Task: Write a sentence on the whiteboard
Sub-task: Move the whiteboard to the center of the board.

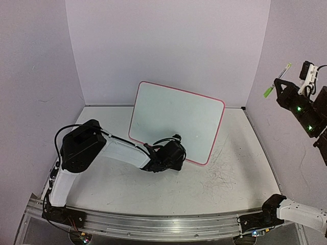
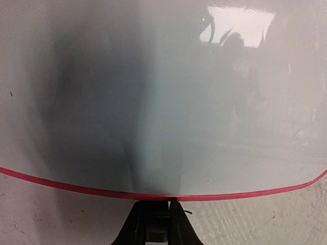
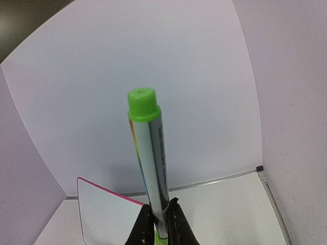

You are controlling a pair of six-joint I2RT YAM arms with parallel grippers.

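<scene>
On the left, the left arm [image 1: 120, 150] is reaching across the table [image 1: 127, 189]. Its left gripper [image 1: 175, 154] is pinching the near edge of the whiteboard [image 1: 176, 115], with its fingers pressed onto the thin red-pink rim. The whiteboard is standing in the middle of the table, tipped up and turned askew, its top edge showing against the back wall. Its face is showing plain glossy white and its corners are rounded. Further right, thin scribbles [image 1: 220, 176] are marking the tabletop. At the far right, the right gripper [image 1: 281, 87] is hanging high, well apart from the board, and clamping a marker [image 1: 269, 92] by its barrel.

Counted, there is one whiteboard, one marker, two arms and two grippers.

The overhead view is hiding the left fingertips behind the wrist. The left wrist view is showing them meeting at the rim, with grey reflections lying across the board. The overhead view is showing the marker only small. The right wrist view is showing its bright green cap and printed barrel rising from between the closed fingers.
</scene>
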